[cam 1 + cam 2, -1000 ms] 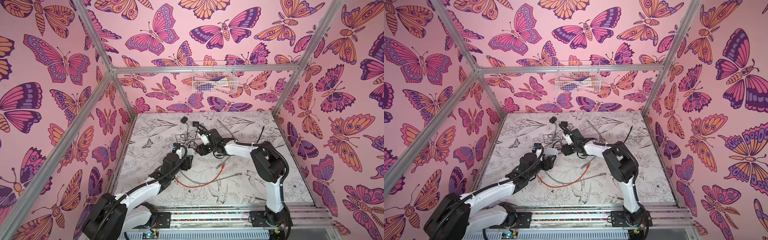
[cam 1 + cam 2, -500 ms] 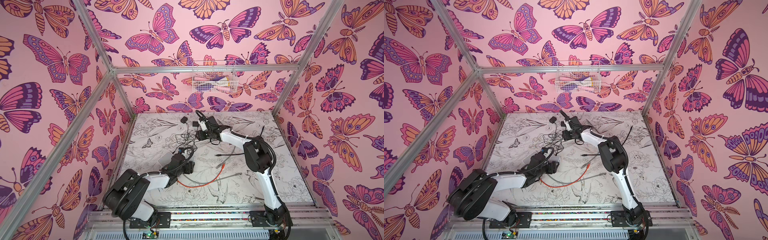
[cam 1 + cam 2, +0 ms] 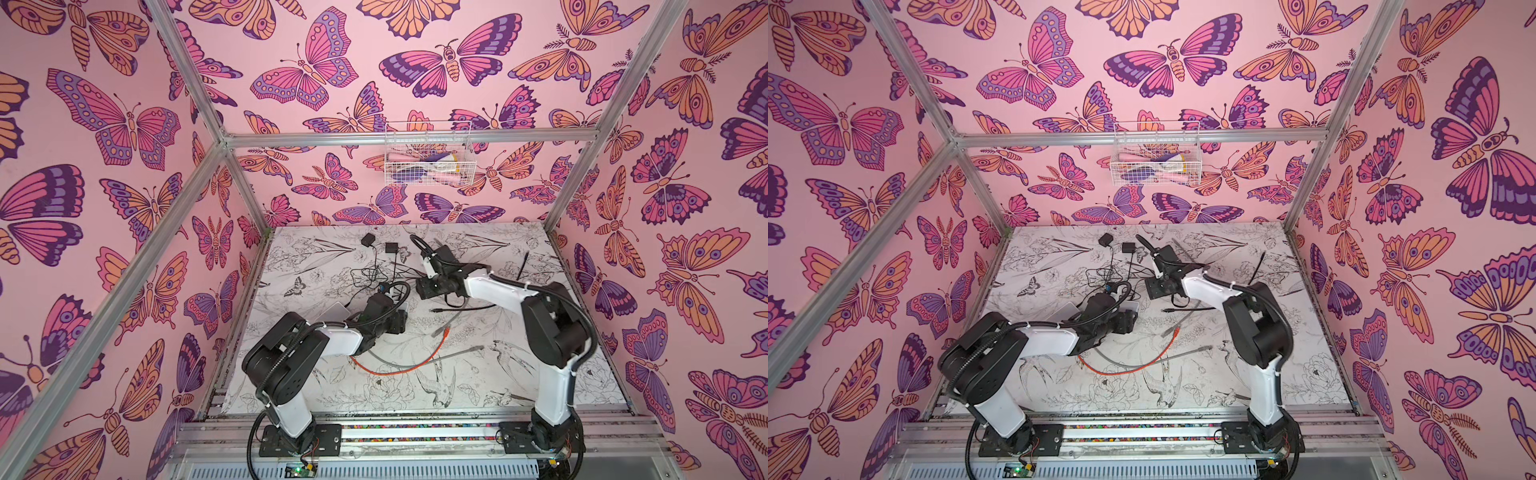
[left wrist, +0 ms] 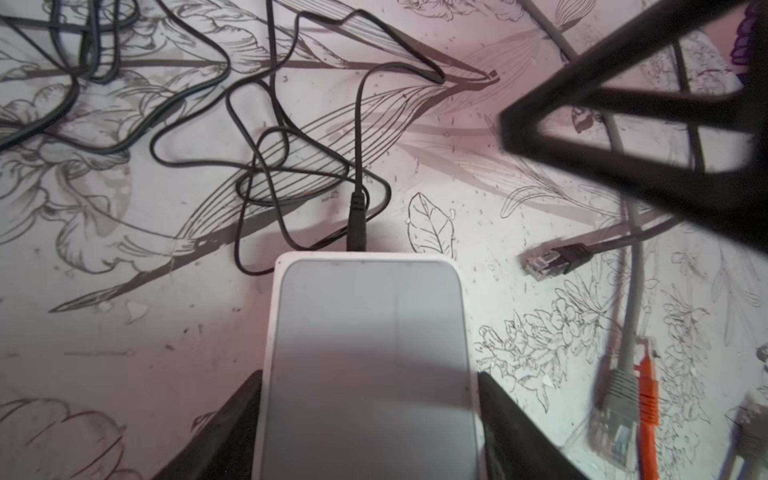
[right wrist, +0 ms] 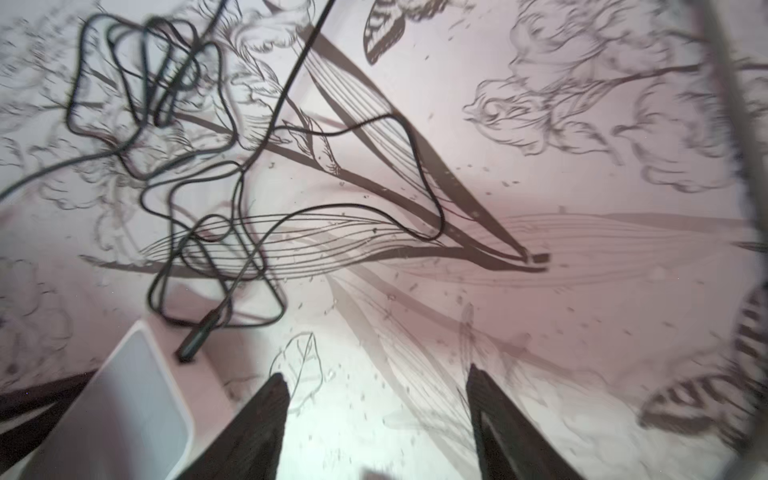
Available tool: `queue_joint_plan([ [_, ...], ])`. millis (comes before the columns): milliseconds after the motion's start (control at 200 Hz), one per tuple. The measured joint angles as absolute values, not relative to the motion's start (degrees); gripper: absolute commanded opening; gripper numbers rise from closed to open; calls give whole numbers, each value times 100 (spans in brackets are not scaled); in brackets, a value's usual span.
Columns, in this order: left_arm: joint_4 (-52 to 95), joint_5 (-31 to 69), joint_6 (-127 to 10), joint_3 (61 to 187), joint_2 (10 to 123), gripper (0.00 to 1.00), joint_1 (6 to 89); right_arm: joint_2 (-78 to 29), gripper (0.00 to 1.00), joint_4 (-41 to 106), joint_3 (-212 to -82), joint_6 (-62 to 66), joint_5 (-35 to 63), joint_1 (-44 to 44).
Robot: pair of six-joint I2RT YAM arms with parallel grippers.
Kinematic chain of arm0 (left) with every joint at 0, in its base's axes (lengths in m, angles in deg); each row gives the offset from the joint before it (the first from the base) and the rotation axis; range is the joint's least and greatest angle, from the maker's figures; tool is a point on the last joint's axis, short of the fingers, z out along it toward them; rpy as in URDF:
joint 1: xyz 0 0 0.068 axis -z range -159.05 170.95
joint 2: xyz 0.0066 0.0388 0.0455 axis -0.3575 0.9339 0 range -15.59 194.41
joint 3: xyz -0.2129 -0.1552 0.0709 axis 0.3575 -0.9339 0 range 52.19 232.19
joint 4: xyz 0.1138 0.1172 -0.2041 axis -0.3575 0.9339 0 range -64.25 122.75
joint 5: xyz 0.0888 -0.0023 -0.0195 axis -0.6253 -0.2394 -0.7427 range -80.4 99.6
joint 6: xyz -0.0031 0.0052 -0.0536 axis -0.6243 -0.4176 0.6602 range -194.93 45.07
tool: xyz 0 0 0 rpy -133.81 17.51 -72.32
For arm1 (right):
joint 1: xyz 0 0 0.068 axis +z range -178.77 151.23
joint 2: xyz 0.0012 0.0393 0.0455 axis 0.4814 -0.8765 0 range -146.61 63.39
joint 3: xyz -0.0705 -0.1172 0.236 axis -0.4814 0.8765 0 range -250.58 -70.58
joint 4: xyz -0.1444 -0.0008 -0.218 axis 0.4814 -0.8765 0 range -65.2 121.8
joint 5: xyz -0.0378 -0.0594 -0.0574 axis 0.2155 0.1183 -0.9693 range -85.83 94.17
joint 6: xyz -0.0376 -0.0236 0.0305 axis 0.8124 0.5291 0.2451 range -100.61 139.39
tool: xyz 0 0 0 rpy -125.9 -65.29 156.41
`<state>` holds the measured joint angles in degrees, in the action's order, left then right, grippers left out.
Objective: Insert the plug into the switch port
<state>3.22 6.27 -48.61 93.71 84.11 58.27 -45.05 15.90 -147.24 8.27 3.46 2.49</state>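
The plug (image 4: pixel 356 226) looks seated in the switch (image 4: pixel 368 316). The left end effector (image 4: pixel 370 376) clamps the switch on the desk (image 4: pixel 124 353). The right end effector (image 5: pixel 376 372) gapes empty nearby. Only letting go seems to remain.

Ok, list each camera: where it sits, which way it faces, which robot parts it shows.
Top views: high above the front edge, looking down toward the back wall over the table; the left arm and right arm show whole in both top views.
Left wrist: on the left arm, looking down along the left gripper, closed on the white switch.
Right wrist: on the right arm, looking down at the table past the right gripper, open and empty.
Shared: both wrist views show the switch and its black cord plug.
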Motion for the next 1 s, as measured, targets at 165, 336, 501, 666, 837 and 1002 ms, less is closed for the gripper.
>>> queue_joint_plan([
  [165,331,319,-4804,9727,8732,11,5888,-3430,72,1652,-14018,864,320,-13],
  [336,403,227,-4793,9985,8916,95,5888,-3039,74,1654,-13266,867,390,-17],
  [501,580,280,-4760,9937,8811,100,5927,-2781,74,1540,-12368,574,287,11],
  [666,788,367,-4758,9625,8061,100,6091,-2265,75,1461,-11837,257,-108,332],
  [837,777,402,-4740,9253,7054,100,6196,-2079,74,1492,-11655,27,-264,551],
  [1002,816,548,-4791,8820,6107,100,6166,-2092,74,1509,-11603,-84,-441,802],
])
